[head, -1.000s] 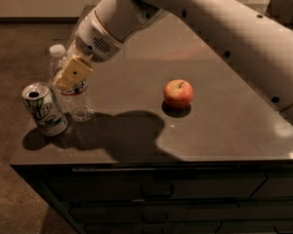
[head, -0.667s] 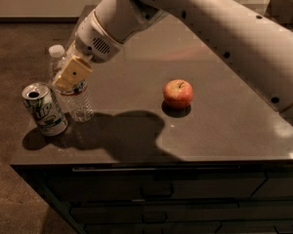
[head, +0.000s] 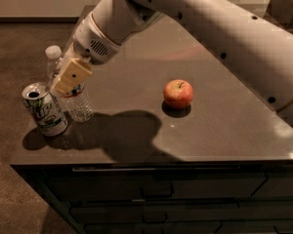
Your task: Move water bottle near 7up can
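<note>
Seeing gripper (head: pixel 63 82) against bottle (head: pixel 81 106) near worktop (head: pixel 219 126) left edge, grip I can't tell; sloppy pull-away could knock bottle into can (head: pixel 45 112), both overboard.

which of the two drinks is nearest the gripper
The water bottle, clear with a white cap: the gripper is right at its body, while the shorter 7up can stands beside it.

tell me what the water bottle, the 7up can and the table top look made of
Water bottle: clear thin plastic, see-through ribbed wall, white cap. 7up can: metal, likely aluminium, glossy printed side, grey top. Table top: smooth dark grey slab, faint sheen; stone or laminate, cannot tell. The pincer is at the bottle's upper half.
</note>
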Controlling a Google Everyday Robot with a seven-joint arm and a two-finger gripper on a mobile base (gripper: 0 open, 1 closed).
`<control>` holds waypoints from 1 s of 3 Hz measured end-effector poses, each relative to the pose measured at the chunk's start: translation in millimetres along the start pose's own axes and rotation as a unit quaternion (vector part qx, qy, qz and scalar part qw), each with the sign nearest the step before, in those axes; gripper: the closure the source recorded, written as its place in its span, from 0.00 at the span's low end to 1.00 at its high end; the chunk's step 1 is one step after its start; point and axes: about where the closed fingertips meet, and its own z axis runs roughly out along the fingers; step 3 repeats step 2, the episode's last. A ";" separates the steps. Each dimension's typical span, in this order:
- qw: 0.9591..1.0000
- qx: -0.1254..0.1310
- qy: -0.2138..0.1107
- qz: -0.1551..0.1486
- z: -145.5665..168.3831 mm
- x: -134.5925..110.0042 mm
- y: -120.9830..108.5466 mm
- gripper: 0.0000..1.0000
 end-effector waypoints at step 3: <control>1.000 -0.001 0.000 -0.001 1.5 -0.8 1.0 0.00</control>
